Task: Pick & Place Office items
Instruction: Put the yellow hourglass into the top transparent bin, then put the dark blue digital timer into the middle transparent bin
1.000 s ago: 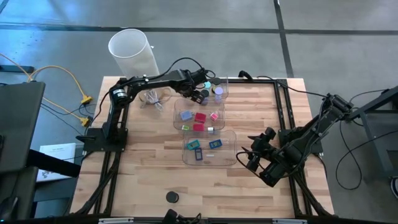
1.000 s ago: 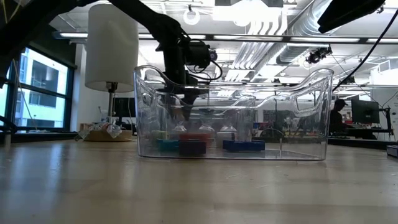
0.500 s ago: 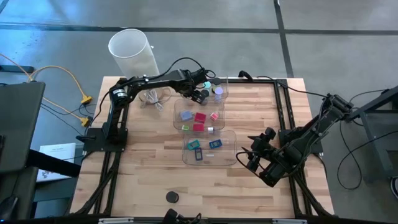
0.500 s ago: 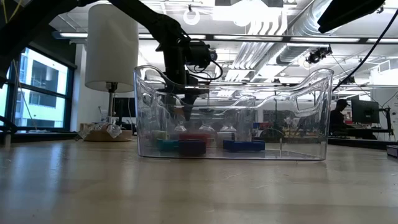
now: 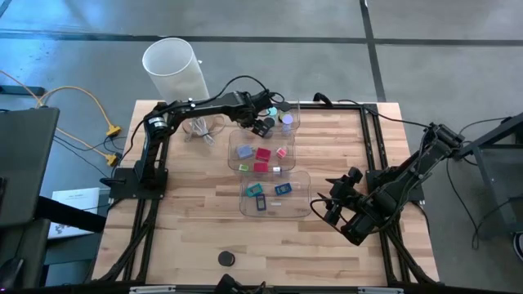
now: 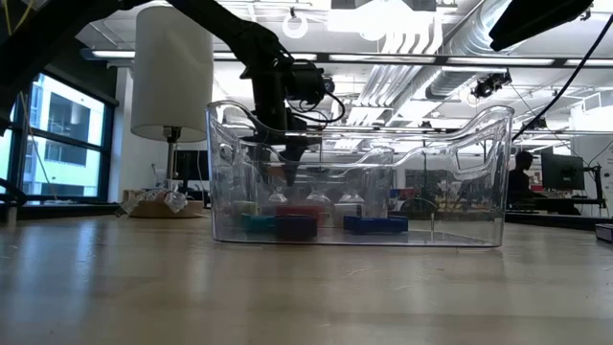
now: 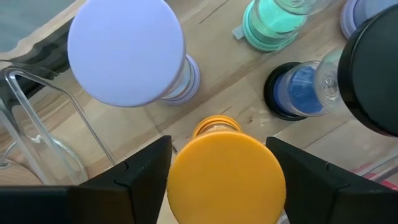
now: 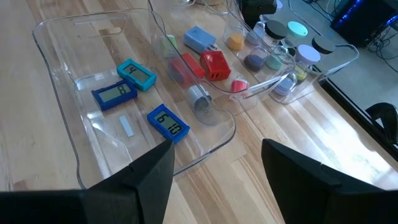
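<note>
Wooden table (image 5: 188, 220), left gripper (image 5: 263, 124) jaws spread astride orange disc (image 7: 225, 174), right gripper (image 5: 327, 206) jaws apart, idle.

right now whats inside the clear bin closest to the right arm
The nearest clear bin holds three small digital displays: two blue, one teal, plus a small pale strip. Nothing there looks covered.

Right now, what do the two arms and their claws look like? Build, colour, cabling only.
Both arms are dark, nearly black, jointed links on black bases at the table's sides. The left claw and right claw each end in two flat, angular black fingers, matte, no markings visible. Thin black cables loop along the left arm; the right arm carries similar black wiring.
</note>
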Tool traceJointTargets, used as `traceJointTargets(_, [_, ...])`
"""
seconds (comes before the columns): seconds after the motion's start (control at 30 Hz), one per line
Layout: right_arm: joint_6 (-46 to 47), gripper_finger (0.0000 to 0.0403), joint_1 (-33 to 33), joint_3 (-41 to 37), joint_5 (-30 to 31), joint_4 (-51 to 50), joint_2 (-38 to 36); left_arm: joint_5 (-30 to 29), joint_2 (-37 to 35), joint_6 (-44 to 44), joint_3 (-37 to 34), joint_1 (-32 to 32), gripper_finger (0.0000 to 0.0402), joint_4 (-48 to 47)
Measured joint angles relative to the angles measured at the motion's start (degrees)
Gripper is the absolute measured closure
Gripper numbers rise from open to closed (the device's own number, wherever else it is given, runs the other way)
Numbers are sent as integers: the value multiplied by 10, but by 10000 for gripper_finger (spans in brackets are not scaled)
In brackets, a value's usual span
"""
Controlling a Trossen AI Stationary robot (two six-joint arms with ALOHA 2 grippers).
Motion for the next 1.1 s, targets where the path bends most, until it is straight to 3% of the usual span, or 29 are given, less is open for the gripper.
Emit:
traceJointTargets(0.23, [0, 172, 0, 0, 0, 0, 0, 1, 0, -1, 0, 0, 114, 5])
traceJointTargets(0.53, [0, 172, 0, 0, 0, 0, 0, 3, -23, -1, 0, -1, 112, 10])
traceJointTargets(0.83, [0, 172, 0, 0, 0, 0, 0, 3, -94, 3, 0, -22, 112, 4])
traceJointTargets(1.1, [0, 172, 0, 0, -10, 8, 0, 4, -175, 28, 0, -94, 112, -24])
